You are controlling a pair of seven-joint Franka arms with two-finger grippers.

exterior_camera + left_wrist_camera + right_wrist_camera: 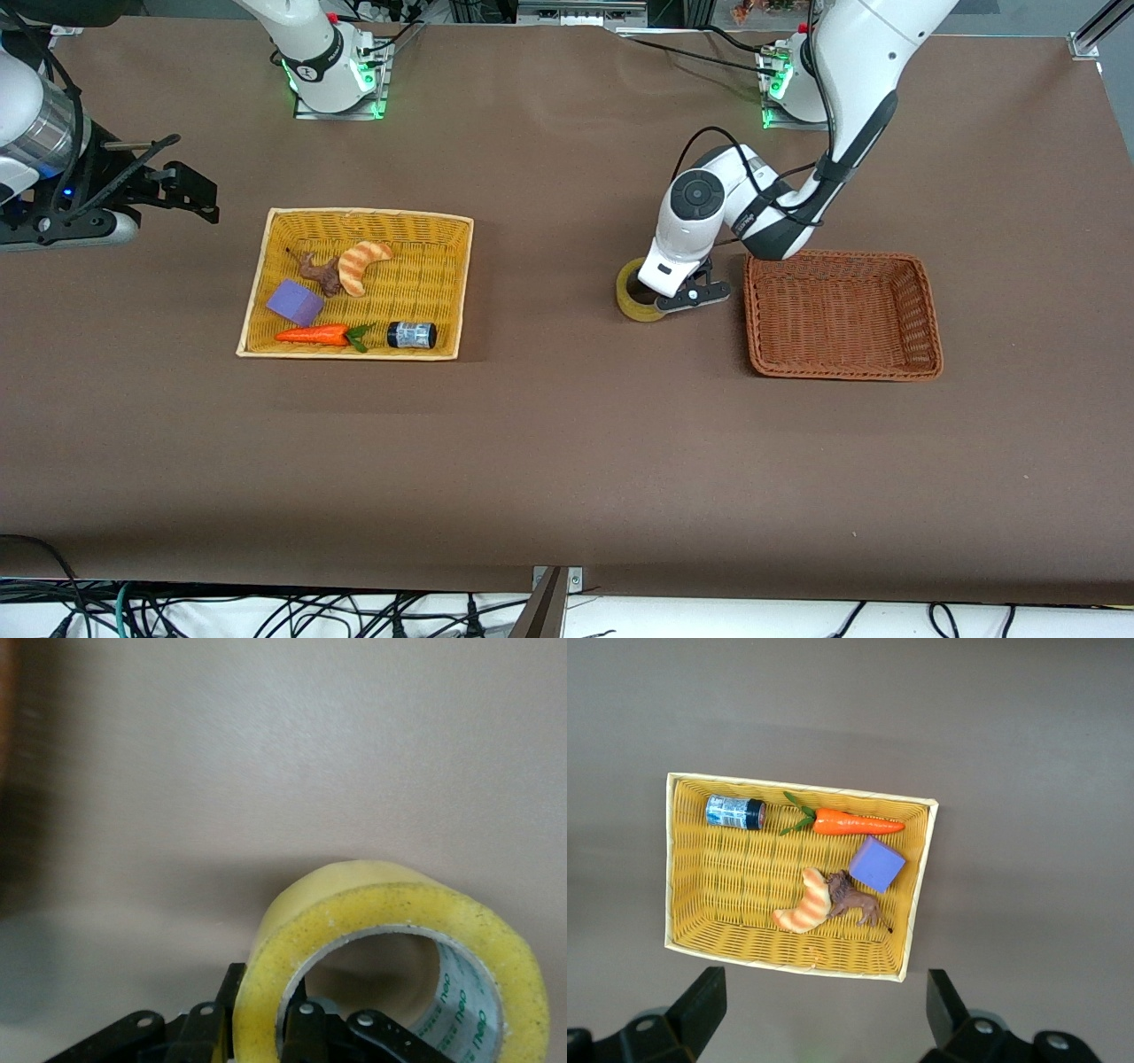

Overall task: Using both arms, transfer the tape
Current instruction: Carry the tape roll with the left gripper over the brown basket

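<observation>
The tape point(631, 301), a yellowish ring with a wide hole, is just off the brown table beside the brown basket, on the side toward the right arm's end. My left gripper point(671, 298) holds it. In the left wrist view the tape point(390, 912) fills the foreground, and the left gripper point(266, 1014) is shut on its wall, one finger point(229, 992) outside the ring and the other inside the hole. My right gripper point(197, 190) hangs open and empty in the air at the right arm's end of the table. Its wrist view looks down past the right gripper point(824, 1010) onto the yellow basket.
A yellow basket point(354, 213) holds a croissant point(361, 264), a brown toy animal point(319, 273), a purple block point(296, 302), a carrot point(312, 335) and a small black-capped cylinder point(412, 335). An empty brown wicker basket point(842, 372) stands toward the left arm's end.
</observation>
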